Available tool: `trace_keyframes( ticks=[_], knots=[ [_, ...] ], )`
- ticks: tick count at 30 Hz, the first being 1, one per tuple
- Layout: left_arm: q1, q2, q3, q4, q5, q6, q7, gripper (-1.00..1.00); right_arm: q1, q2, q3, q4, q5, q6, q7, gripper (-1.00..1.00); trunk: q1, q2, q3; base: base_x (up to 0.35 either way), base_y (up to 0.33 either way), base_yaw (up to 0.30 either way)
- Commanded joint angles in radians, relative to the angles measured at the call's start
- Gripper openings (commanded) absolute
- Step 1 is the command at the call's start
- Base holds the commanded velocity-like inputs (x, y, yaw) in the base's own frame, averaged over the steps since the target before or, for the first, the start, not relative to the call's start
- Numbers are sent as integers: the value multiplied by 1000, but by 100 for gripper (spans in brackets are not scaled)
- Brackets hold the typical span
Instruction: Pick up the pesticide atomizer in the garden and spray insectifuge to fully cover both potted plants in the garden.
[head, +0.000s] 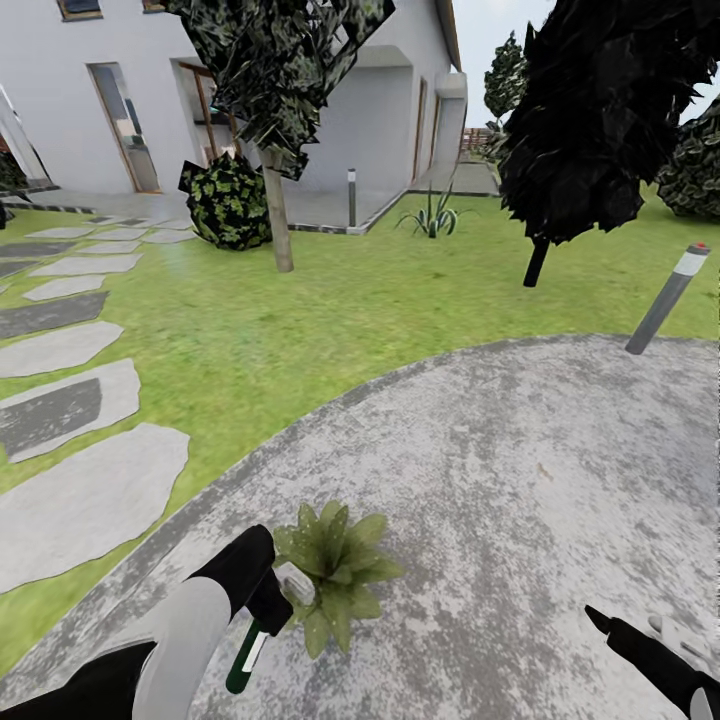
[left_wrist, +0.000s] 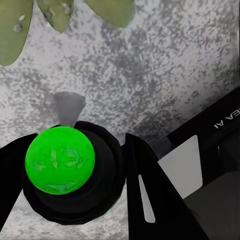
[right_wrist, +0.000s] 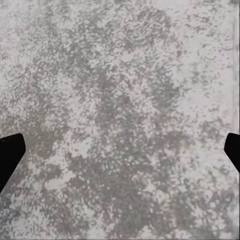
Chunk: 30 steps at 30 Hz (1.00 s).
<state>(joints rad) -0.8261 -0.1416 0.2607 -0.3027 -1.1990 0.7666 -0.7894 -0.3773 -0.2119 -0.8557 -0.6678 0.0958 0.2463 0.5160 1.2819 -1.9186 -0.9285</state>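
Mottled rough grey paving (head: 520, 470) — glossy green atomizer (left_wrist: 60, 160) cap

The left arm (head: 170, 640) is reaching forward and slightly inward from the lower left of the head view, its pale forearm ending in a black wrist. The left gripper (head: 268, 600) is pointing downward, its black fingers (left_wrist: 145, 185) clamping around the atomizer (left_wrist: 60, 160). The right arm (head: 670, 670) is entering from the lower right corner, stretched low. The right gripper (right_wrist: 120, 150) is facing down, its fingertips (right_wrist: 10, 155) standing wide apart with nothing between them.
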Motion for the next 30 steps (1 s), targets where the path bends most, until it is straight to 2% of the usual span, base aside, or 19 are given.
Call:
trace_keyframes(
  ticks=[1, 6, 10, 26, 30],
  knots=[
    [-1, -1, 8, -2, -10, 5, -7, -100, -1, 0, -6, -1, 10, 4, 9, 100, 0, 0, -1, 0, -300, 1],
    [0, -1, 9, -2, -10, 5, -7, -100, -1, 0, -6, -1, 10, 4, 8, 100, 0, 0, -1, 0, -307, 35],
    [0, -1, 9, -2, -10, 4, -7, -100, -1, 1, -6, -1, 10, 4, 7, 100, 0, 0, -1, 0, -260, 226],
    [0, -1, 8, -2, -10, 4, -7, -100, -1, 1, -6, -1, 10, 4, 9, 100, 0, 0, -1, 0, -12, 255],
    [0, -1, 8, -2, -10, 5, -7, -100, -1, 1, -6, -1, 10, 4, 8, 100, 0, 0, -1, 33, -28, 75]
  ],
)
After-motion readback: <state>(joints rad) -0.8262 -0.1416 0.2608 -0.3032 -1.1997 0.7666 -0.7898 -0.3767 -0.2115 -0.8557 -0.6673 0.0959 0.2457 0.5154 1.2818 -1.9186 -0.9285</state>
